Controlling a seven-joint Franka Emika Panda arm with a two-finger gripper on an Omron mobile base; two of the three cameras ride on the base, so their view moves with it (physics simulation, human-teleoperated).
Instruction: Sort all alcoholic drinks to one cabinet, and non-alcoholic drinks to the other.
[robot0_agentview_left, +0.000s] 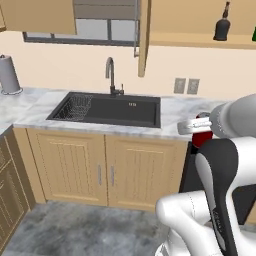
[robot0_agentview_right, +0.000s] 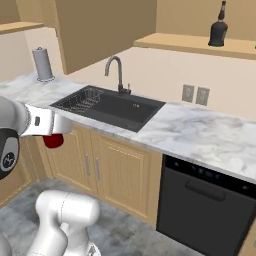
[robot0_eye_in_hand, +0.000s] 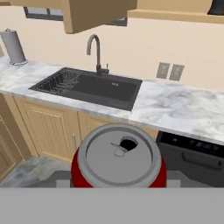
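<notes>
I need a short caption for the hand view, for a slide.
Red can with silver top held in the tool, facing the sink and marble counter.

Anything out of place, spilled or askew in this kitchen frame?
Nothing spilled or damaged. The red can sits upright in the gripper, away from the counter. The black bottle stands upright on the open cabinet's shelf. The sink looks tidy.

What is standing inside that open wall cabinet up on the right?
A squat black bottle with a thin neck stands upright on the cabinet shelf. In the left base view a sliver of something green shows at the picture edge beside it; the rest is cut off.
</notes>
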